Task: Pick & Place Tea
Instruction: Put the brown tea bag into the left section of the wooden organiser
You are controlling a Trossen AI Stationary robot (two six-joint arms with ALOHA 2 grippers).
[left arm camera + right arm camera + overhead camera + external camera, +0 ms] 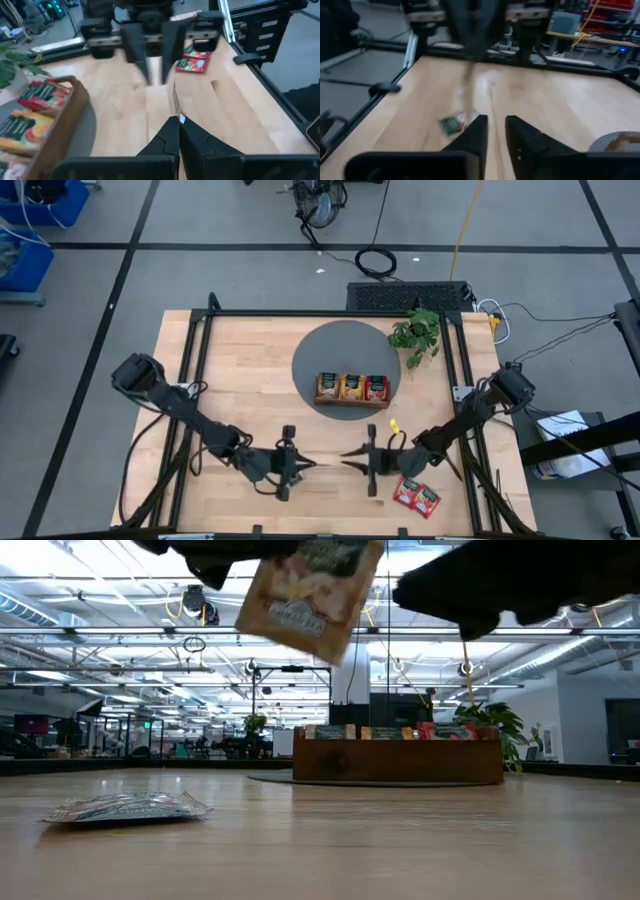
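Observation:
My left gripper [178,123] is shut on an orange tea sachet [310,590], which hangs high above the table between the two grippers. My right gripper [496,131] is open and faces it from the table's right, a short gap away; it also shows in the high view [352,461]. Another sachet [125,807] lies flat on the wood near the front edge, below the left gripper. Two red sachets [416,496] lie flat near the table's right front corner. The wooden tray [352,401] stands on a grey round mat [325,345] with sachets upright in its three compartments. My left gripper pinches the orange sachet between its two fingers, on the end nearest the fingertips [175,114]. The fingers lie level and point toward the table's right. The sachet sticks out ahead of them, edge-on in the wrist view. It is lifted clear of the table and tilted [300,610].
A green leafy plant [418,332] stands at the mat's far right. A small yellow tag is on the right arm's cable. Black frame rails [196,380] run along the table's left, right and far sides. Bare wood lies left of the tray.

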